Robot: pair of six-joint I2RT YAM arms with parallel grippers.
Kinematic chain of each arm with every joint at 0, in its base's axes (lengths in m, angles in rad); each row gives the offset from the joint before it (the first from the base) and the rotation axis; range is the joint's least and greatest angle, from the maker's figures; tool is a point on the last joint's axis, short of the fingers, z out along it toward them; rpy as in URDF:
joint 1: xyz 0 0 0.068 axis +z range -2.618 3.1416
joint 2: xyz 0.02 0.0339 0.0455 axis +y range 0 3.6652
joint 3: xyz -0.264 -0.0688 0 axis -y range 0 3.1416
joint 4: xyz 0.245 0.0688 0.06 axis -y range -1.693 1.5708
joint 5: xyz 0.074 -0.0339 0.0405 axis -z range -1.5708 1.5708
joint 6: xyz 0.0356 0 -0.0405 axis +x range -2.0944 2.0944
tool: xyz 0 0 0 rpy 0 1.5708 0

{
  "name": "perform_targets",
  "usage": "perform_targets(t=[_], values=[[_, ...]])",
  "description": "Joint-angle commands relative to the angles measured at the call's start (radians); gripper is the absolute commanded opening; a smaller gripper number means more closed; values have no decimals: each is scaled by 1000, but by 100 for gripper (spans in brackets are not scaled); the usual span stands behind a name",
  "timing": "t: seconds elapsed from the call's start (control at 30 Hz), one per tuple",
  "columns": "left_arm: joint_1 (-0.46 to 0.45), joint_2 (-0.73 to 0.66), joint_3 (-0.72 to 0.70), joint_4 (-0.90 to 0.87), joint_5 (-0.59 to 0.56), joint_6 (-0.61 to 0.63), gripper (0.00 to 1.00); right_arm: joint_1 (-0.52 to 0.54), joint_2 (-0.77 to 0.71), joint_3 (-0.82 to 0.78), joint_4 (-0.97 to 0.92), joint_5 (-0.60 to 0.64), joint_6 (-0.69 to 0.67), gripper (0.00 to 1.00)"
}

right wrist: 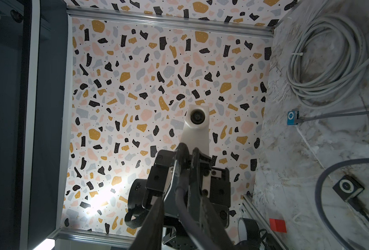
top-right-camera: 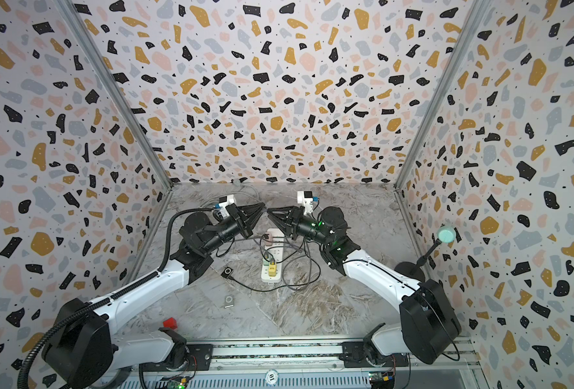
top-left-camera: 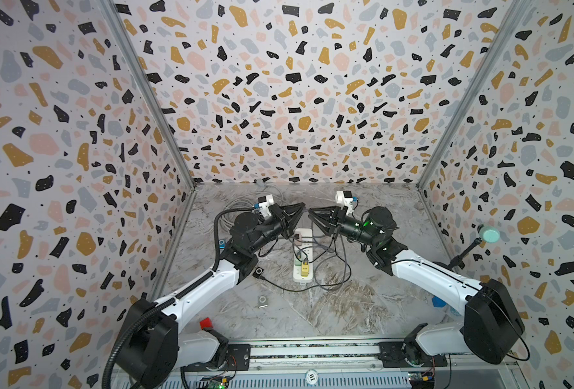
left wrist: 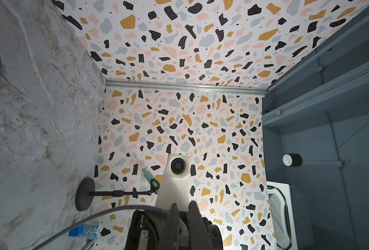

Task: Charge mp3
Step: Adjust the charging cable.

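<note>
Both arms are raised over the white power strip [top-left-camera: 303,256], their tips almost touching. My left gripper [top-left-camera: 300,206] [left wrist: 184,206] is shut on a dark grey cable [right wrist: 180,194] that runs down toward the strip. Around the same cable stands my right gripper [top-left-camera: 312,212] [right wrist: 180,207], its fingers [right wrist: 153,216] still apart. A black mp3 [top-left-camera: 258,272] [right wrist: 348,187] lies on the table with a cable plugged in. A blue mp3 [top-left-camera: 222,243] [right wrist: 292,117], half hidden by the left arm, also has a cable in it. A silver mp3 [top-left-camera: 262,300] lies alone nearer the front.
Pink, green and yellow plugs sit in the strip, with loose cable loops [top-left-camera: 332,269] around it. A coiled grey cord [right wrist: 326,60] lies at the back left. A stand with a green head [top-left-camera: 487,234] is at the right wall. A red block [top-left-camera: 206,323] is at the front left.
</note>
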State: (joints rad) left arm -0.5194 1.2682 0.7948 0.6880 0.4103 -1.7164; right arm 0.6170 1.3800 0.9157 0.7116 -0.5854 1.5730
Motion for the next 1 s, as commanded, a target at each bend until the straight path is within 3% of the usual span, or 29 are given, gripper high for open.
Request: perform_targets(t=[0.0, 0.63, 0.77, 0.97], values=[[-4, -15, -20, 67, 25, 9, 0, -4, 5, 50, 45, -16, -1, 30], [-7, 2, -2, 37, 78, 59, 0, -5, 19, 49, 33, -30, -18, 7], [-11, -9, -8, 0, 91, 87, 0, -12, 16, 49, 32, -30, -19, 8], [-17, -12, -15, -13, 95, 105, 0, -17, 19, 57, 33, -37, -13, 18]])
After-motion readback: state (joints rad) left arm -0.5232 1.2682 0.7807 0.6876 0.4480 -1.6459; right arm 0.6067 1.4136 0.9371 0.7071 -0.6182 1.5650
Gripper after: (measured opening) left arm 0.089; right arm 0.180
